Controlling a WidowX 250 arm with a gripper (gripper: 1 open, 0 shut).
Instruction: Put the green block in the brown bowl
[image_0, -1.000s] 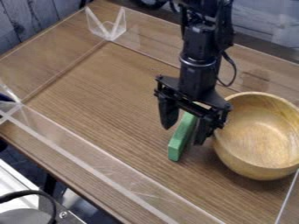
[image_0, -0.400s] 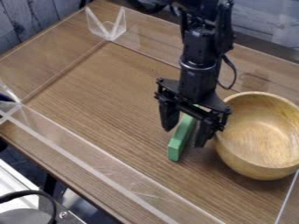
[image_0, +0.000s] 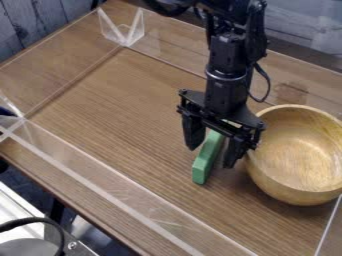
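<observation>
Gripper (image_0: 214, 143) points straight down, jaws spread wide, one finger on each side of the green block (image_0: 206, 160). Fingers straddle the block's upper end; can't tell from this angle whether they actually touch it, so no confirmed grip. Block lies on the wooden table (image_0: 94, 110), long axis running toward the camera, just left of the brown bowl (image_0: 294, 155) and outside it. Clear acrylic walls (image_0: 54, 150) border the table.

Wood-grain tabletop (image_0: 107, 110) w/ clear acrylic walls (image_0: 54, 150) along edges; dark floor area near left, even light, no hard shadows.
</observation>
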